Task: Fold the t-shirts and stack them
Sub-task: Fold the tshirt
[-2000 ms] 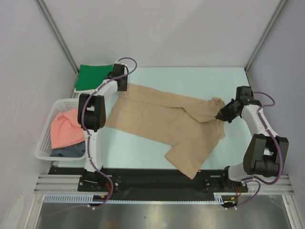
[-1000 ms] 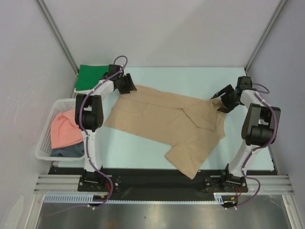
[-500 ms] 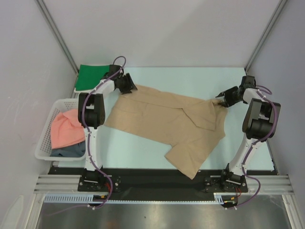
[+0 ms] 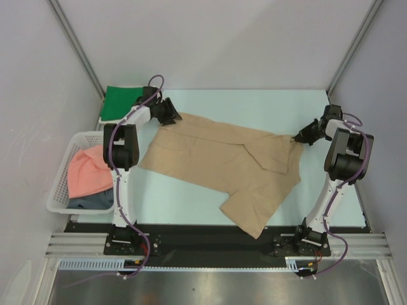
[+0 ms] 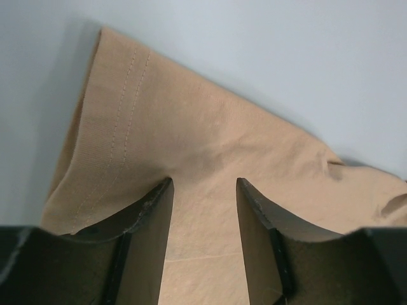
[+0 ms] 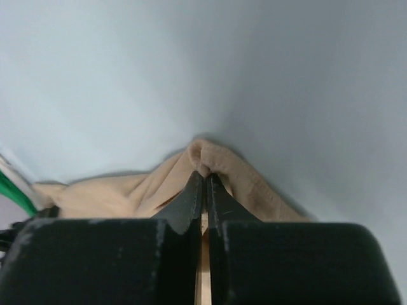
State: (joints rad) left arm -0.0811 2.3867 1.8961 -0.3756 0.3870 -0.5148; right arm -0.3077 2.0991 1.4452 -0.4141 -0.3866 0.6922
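On shirt (image 4: 216,159), right jaws pinching, left parted

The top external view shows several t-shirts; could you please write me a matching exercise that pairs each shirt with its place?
Things
1. tan t-shirt
2. green t-shirt
3. pink t-shirt
4. dark grey-blue t-shirt

Places
A. in the white basket, lying on top
B. folded, at the far left corner of the table
C. at the near end of the basket, partly under another shirt
D. spread out across the middle of the table

Pairs: 1-D, 2-B, 3-A, 4-C
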